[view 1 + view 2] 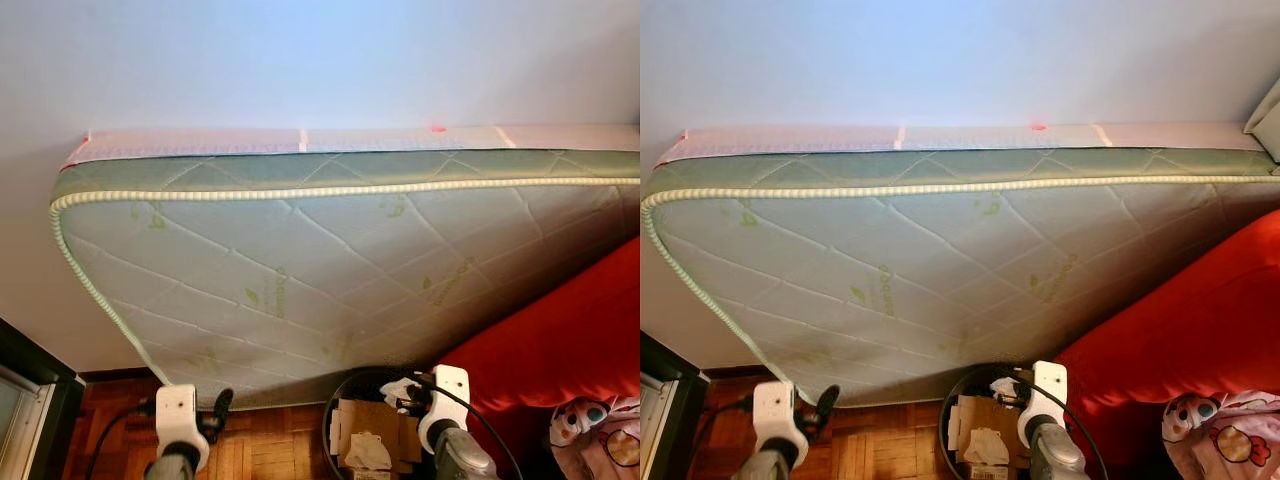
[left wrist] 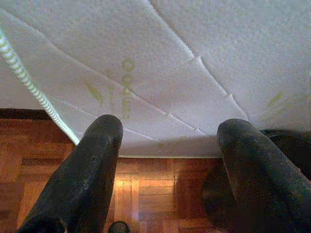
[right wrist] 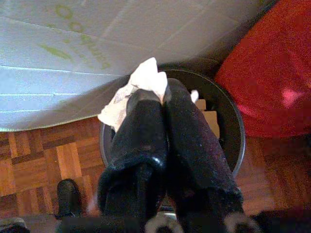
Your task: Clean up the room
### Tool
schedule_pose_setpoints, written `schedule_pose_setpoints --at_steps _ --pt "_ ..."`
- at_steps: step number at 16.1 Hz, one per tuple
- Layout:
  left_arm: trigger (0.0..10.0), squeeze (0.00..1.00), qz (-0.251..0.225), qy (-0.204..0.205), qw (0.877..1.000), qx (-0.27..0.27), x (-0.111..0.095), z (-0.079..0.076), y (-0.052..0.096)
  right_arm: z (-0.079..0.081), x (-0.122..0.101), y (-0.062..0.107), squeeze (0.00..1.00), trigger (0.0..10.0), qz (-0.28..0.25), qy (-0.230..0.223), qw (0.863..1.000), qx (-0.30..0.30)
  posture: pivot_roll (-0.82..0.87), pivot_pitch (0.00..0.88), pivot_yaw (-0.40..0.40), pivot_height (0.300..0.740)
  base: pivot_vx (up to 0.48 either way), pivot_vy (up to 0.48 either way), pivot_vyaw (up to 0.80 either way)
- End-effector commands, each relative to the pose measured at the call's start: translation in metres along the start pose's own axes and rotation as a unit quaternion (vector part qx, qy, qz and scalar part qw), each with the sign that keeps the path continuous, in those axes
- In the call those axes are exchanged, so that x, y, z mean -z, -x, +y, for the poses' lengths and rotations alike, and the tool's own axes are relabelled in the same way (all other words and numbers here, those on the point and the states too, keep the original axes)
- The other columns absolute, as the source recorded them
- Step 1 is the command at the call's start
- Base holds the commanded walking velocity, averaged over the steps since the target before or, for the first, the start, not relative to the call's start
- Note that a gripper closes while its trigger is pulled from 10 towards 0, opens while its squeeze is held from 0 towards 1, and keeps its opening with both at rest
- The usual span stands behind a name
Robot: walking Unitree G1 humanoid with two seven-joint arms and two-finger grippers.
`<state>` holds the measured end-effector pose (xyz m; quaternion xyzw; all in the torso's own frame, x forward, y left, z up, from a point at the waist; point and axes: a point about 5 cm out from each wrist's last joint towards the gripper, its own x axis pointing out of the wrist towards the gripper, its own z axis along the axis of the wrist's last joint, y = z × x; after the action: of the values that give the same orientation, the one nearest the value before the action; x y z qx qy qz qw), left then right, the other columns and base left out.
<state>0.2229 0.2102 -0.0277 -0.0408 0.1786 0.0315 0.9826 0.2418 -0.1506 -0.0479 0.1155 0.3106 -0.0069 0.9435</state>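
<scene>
One crumpled tissue in right end effector, above bin.

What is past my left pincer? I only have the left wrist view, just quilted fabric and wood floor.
Observer: That fabric is a mattress leaning on its side against the wall.
Operator: Is the other arm busy?
Observer: Yes, the right pincer is shut on a crumpled white tissue.
Operator: Where is it holding that?
Observer: Above a round black bin with cardboard inside, beside a red sofa.
</scene>
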Motion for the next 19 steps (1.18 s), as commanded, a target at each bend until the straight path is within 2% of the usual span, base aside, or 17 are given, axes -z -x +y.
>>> schedule_pose_setpoints --at_steps 1,4,7,9,15,19 --pt "10.0 0.0 0.028 0.009 1.0 -0.004 0.01 0.0 0.003 -0.007 0.006 0.003 0.0 10.0 0.005 -0.001 1.0 0.011 0.13 0.113 -0.111 0.726 0.0 0.0 0.0" --pt "10.0 0.0 0.076 0.005 0.997 -0.018 0.021 0.0 0.002 -0.009 0.007 0.004 0.0 10.0 0.008 -0.004 1.0 0.012 0.12 0.049 -0.111 0.726 0.0 0.0 0.0" --pt "10.0 0.0 0.135 0.001 0.99 -0.036 0.036 0.007 0.008 -0.013 0.01 0.005 0.0 10.0 0.017 -0.004 1.0 0.022 0.11 0.007 -0.113 0.726 0.0 0.0 0.0" --pt "10.0 0.0 0.157 0.001 0.987 -0.041 0.042 0.007 0.01 -0.014 0.013 0.006 0.0 10.0 0.029 0.0 0.999 0.029 0.11 0.0 -0.116 0.726 0.0 0.0 0.0" --pt "10.0 0.0 0.191 0.004 0.981 -0.04 0.051 0.001 0.013 -0.015 0.015 0.006 0.0 10.0 0.038 0.002 0.999 0.031 0.1 0.0 -0.108 0.726 0.0 0.0 0.0" --pt "10.0 0.0 0.195 0.008 0.98 -0.038 0.055 -0.004 0.016 -0.014 0.016 0.006 0.0 10.0 0.041 0.003 0.999 0.027 0.11 0.0 -0.107 0.726 0.0 0.0 0.0"
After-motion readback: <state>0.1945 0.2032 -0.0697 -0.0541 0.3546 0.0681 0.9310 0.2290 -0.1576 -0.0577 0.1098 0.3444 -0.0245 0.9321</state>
